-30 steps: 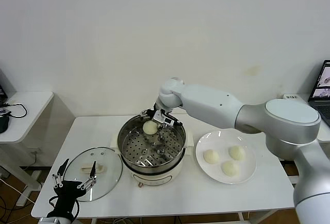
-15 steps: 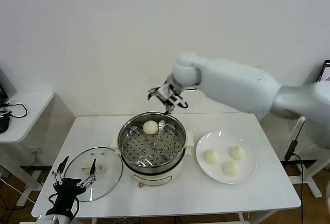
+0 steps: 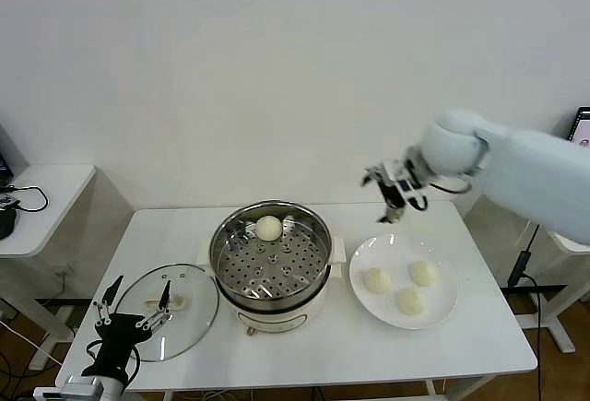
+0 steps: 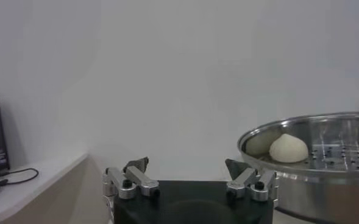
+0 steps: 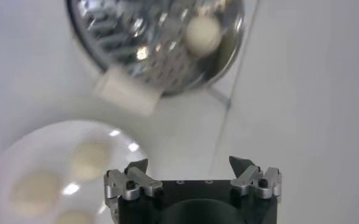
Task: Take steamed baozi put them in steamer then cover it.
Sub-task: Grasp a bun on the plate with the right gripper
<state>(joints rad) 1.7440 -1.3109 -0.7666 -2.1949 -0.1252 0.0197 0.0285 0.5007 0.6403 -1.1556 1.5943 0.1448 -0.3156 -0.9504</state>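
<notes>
1. Right arm [image 3: 525, 166]: smooth, glossy white rounded shell.
2. Right gripper [image 3: 396, 191]: black body, silvery metal finger links, dark pointed tips, small screws.
3. Left gripper [image 3: 129, 313]: same black-and-silver build, black cable.

A plain white wall [image 3: 277, 69] fills the far side of the room, evenly lit and bare. Before it stands a white table [image 3: 479, 327] with a smooth top. To the left, a smaller white side table [image 3: 55, 184] sits against the wall, with a black cable [image 3: 28, 196] lying on it. At the far right edge, part of a laptop screen [image 3: 581, 138] shows. Below the left table, a strip of brownish floor [image 3: 18, 323] is visible.
</notes>
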